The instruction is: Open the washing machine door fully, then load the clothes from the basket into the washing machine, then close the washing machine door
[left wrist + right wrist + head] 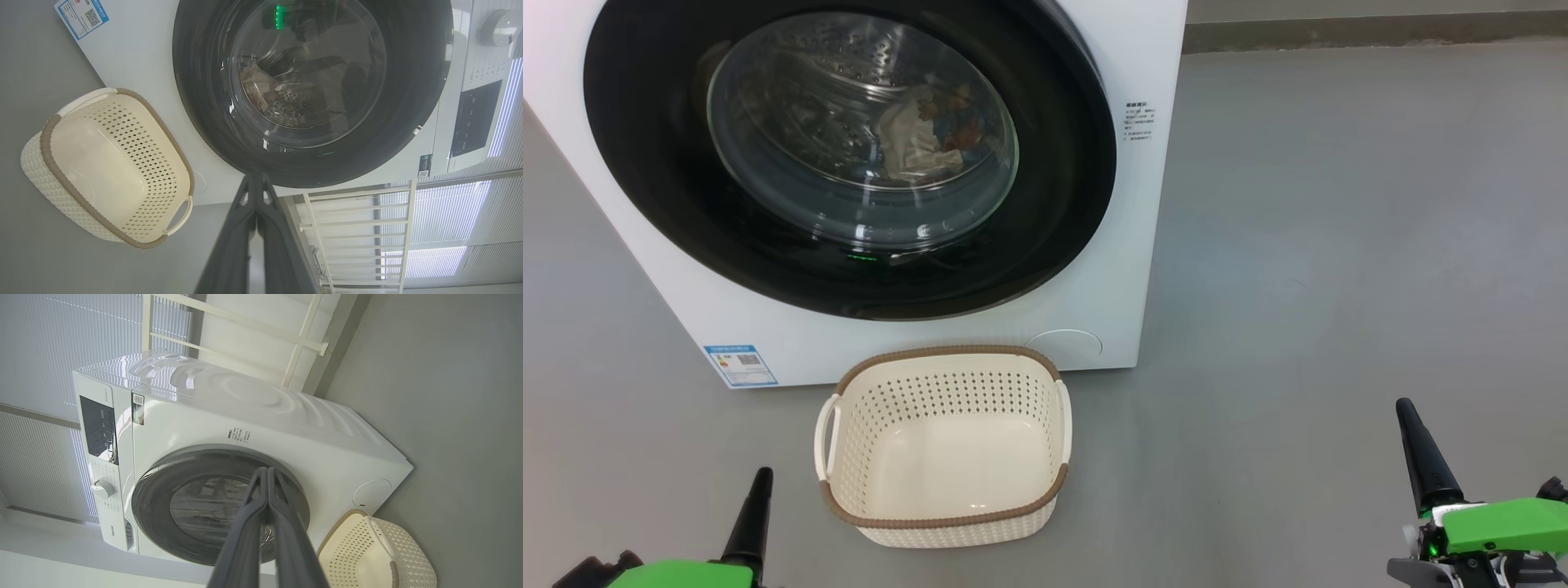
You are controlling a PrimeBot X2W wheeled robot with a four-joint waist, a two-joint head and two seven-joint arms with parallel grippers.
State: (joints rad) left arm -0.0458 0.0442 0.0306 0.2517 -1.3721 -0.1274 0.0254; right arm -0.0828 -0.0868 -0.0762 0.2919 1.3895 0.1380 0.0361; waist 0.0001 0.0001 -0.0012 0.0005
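The washing machine door (849, 155) sits flush shut in the upper left of the head view, with the clothes (923, 135) bunched soft behind its glass. I'd judge that glossy face slippery, so its right edge is the only hold. The basket (947, 353) stands empty at lower centre, light, stiff plastic. My left gripper (762, 478) and right gripper (1405, 408) are pinched closed, holding nothing, low either side. Bare floor (1339, 245) on the right leaves swing room.
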